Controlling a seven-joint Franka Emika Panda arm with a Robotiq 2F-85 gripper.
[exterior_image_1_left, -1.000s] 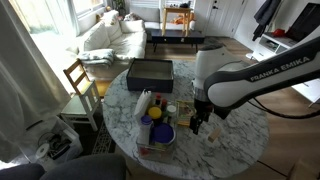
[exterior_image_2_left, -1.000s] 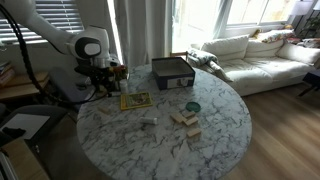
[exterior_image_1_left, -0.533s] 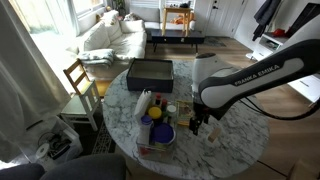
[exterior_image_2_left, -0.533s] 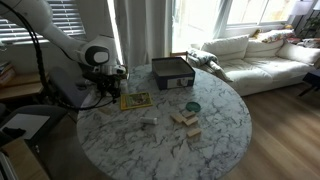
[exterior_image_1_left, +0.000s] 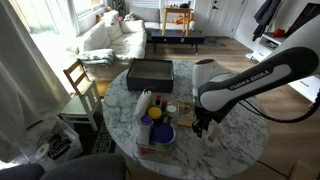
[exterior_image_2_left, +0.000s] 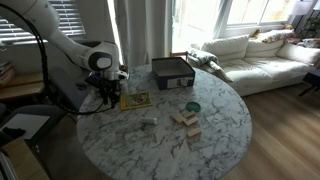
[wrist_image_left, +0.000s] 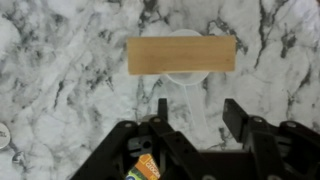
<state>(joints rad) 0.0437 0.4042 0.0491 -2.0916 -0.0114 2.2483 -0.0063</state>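
Robotiq gripper (wrist_image_left: 197, 108) is hovering low over round white-and-grey marble table (wrist_image_left: 60, 60), jaws standing wide apart & gripping nothing. The gap betw. the black fingers (wrist_image_left: 238, 118) is showing the clear handle of a plastic scoop on the stone.

Flat tan rectangular wooden block (wrist_image_left: 181, 55) is lying just ahead of the fingertips in wrist view, long side running across the jaw gap. It's not betw. the fingers & not touching them. It's sitting over a pale round patch (wrist_image_left: 186, 80), which could be a disc or a marking in the marble; can't tell.

In an exterior view the arm is bending down near the table's rim, w/ the gripper (exterior_image_1_left: 201, 124) pointing straight down. A blue-lidded tub (exterior_image_1_left: 158, 133) w/ yellow bits around it is sitting just beside it. A dark rectangular tray (exterior_image_1_left: 150, 72) is resting well apart, at the far side of the table. In an exterior view (exterior_image_2_left: 104, 92) the gripper is hanging next to a yellow-edged flat card (exterior_image_2_left: 134, 100). A small pile of wooden pieces (exterior_image_2_left: 185, 118) is lying nearer the table's middle.

Progress, as a judgement: early stage. Approach & line-up over the scoop's handle are looking roughly done. Grip isn't made yet, & the scoop is lying flat on the table, unlifted. Everything from the grasp onward is left.
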